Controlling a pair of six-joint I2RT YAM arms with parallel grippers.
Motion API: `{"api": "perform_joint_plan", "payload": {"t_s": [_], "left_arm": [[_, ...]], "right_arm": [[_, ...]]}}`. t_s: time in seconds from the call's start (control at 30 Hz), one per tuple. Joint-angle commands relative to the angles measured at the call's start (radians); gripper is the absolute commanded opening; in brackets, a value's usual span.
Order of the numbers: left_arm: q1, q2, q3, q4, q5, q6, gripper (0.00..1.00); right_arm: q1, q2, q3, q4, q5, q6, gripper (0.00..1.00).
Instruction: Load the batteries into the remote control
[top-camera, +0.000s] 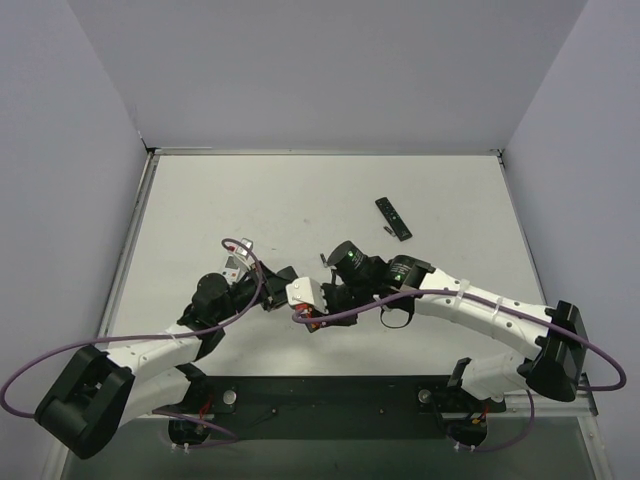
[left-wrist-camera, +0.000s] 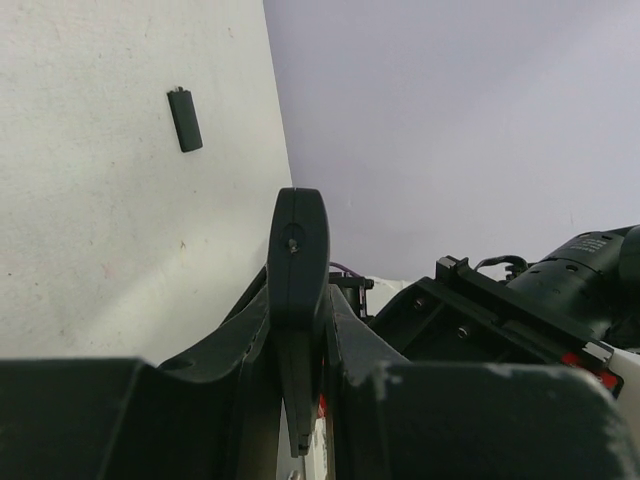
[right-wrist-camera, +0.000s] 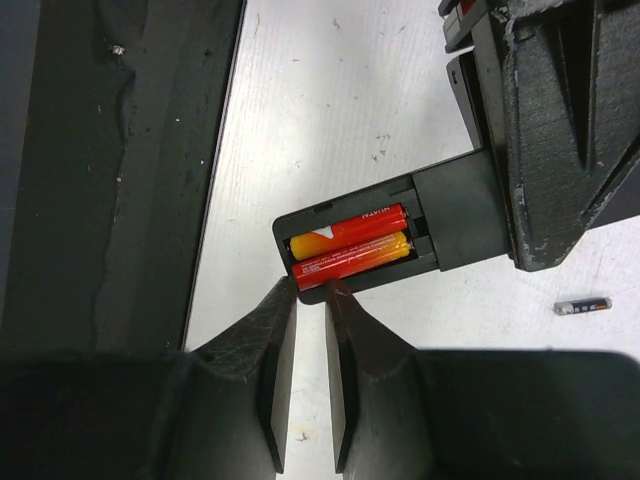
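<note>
Centrally on the white table (top-camera: 300, 190), well away from its raised rim and from the pale walls (top-camera: 330, 70) on three sides, the two arms meet tip to tip. Bare surface lies open behind them and to either side, and the dark base plate (top-camera: 330, 392) bounds the near edge. The left gripper (left-wrist-camera: 300, 310) is clamped on one end of the remote control (right-wrist-camera: 455, 225), whose back faces the right wrist camera. Its compartment lies open, and two red batteries (right-wrist-camera: 355, 262) sit side by side inside it, each turning orange-yellow at one end. The right gripper (right-wrist-camera: 310, 290) stands at the remote's free end with its fingers a narrow slit apart and nothing between them; whether the tips touch the casing is hard to tell. A loose grey cell (right-wrist-camera: 583, 306) lies on the table near the clamped end, and a second black remote control rests well apart toward the far right. From the left wrist the remote shows edge-on only. White print runs along the upper red cell but is too fine to read.
</note>
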Motion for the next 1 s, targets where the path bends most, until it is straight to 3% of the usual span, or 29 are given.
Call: {"api": "perform_joint_plan", "payload": {"t_s": [0.0, 0.33, 0.73, 0.9, 0.97], "left_arm": [[-0.019, -0.059, 0.02, 0.134, -0.031, -0.081, 0.0], [-0.027, -0.102, 0.012, 0.123, -0.062, -0.08, 0.0], [-0.03, -0.134, 0.008, 0.118, -0.072, -0.047, 0.0], [-0.029, -0.166, -0.018, 0.025, -0.129, 0.075, 0.0], [-0.025, -0.177, -0.046, -0.012, -0.184, 0.127, 0.0]], "right_arm": [[0.019, 0.057, 0.03, 0.052, 0.015, 0.056, 0.11], [0.034, 0.161, 0.086, 0.061, 0.096, 0.169, 0.0], [0.043, 0.235, 0.162, 0.05, 0.223, 0.328, 0.0], [0.039, 0.158, 0.152, 0.047, 0.277, 0.392, 0.0], [0.028, 0.123, 0.142, 0.05, 0.326, 0.435, 0.04]]}}
